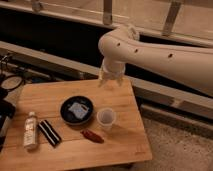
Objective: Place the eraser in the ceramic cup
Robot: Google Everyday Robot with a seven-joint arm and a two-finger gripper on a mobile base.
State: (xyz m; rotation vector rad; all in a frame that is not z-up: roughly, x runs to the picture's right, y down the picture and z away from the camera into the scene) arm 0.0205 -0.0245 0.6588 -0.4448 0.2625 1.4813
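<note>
Getting ready: you look to be at the very first step, with nothing picked up yet.
Eraser: the eraser [49,132] lies flat on the bench [120,147], near its front edge, just beside the bottle [31,129].
Hand: the hand [111,76] hangs over the far edge of the bench, well apart from the eraser; it is partly open.
Ceramic cup: the ceramic cup [106,118] stands upright near the middle, just beside the dark bowl [76,110].
Next move: bring the hand across and down onto the eraser, keep off the bottle, and pinch the eraser across its thin sides.
</note>
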